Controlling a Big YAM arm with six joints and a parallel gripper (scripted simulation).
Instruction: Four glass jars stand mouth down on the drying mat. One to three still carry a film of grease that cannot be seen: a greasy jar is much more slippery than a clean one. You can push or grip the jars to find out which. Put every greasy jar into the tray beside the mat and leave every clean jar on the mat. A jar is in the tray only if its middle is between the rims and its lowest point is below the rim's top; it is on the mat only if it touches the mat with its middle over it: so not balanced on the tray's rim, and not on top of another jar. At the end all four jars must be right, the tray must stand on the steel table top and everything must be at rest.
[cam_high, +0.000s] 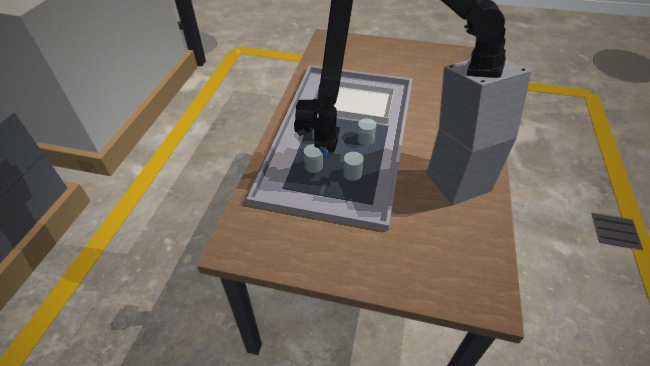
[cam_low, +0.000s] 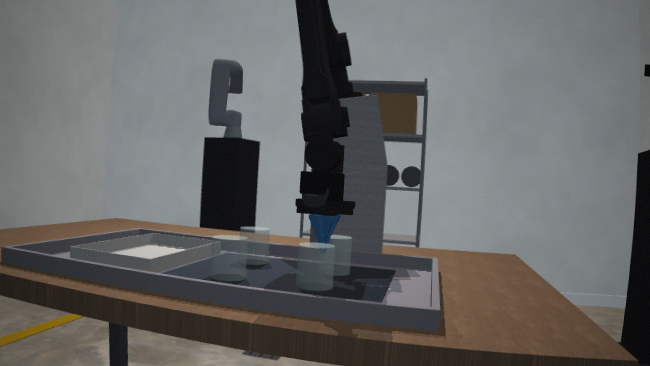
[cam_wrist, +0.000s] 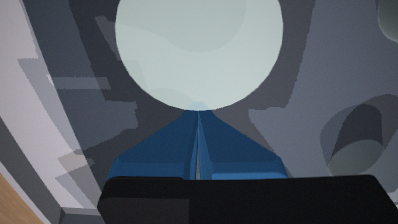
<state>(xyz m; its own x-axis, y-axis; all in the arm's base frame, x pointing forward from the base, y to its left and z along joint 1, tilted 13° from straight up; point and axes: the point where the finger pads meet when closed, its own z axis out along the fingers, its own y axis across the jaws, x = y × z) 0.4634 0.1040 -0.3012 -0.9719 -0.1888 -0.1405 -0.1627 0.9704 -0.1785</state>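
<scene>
Over mat | fingers closed, tips against jar (cam_wrist: 199, 52) side

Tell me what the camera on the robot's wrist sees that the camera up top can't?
Only the wrist view shows the blue fingers pressed together, their tips at the edge of the pale round glass jar directly ahead.

Only the top view shows most of the brown wooden table, the grey block pedestal, the yellow floor line, the shallow white-floored tray and two more glass jars standing apart.

Both show the shut black pincer, that nearest jar and the dark drying mat.
</scene>
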